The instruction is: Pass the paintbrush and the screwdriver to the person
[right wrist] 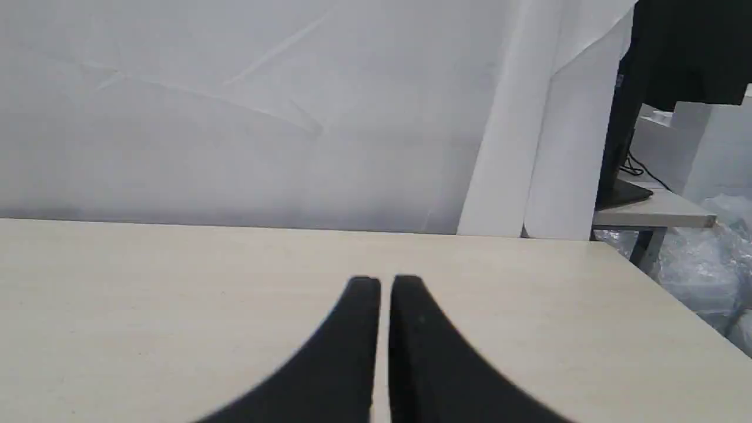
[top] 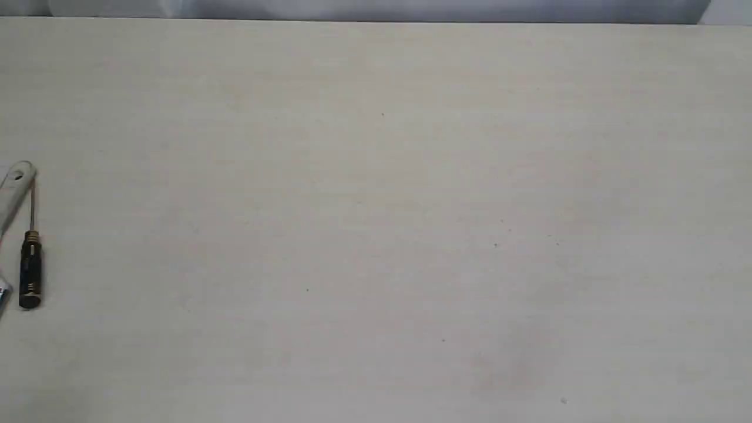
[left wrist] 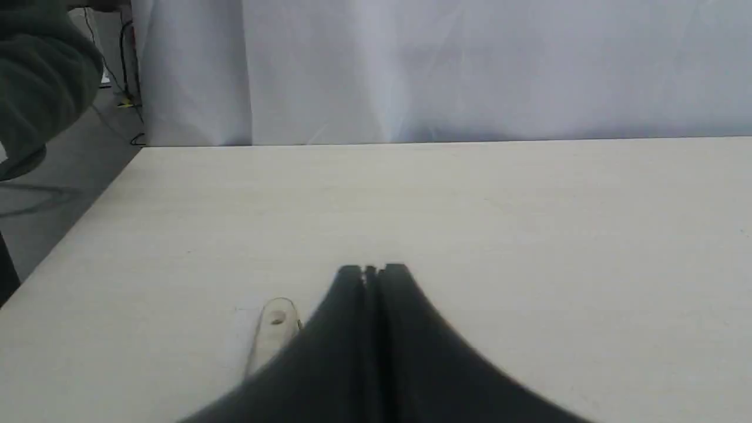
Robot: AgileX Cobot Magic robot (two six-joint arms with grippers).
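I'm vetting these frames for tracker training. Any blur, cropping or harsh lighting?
Exterior view: flat, even light, hardly any shadow; the paintbrush is cropped at the left edge, the screwdriver whole. Left wrist view: the left gripper is dark and out of focus, hiding most of the paintbrush. Right wrist view: the right gripper likewise blurred.

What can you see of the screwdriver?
The screwdriver is slim: a black handle with gold rings, a gold collar and a thin shaft. It lies flat on the table at the exterior view's far left, shaft pointing toward the far edge. Its tip is beside the end of the brush; whether they touch is unclear.
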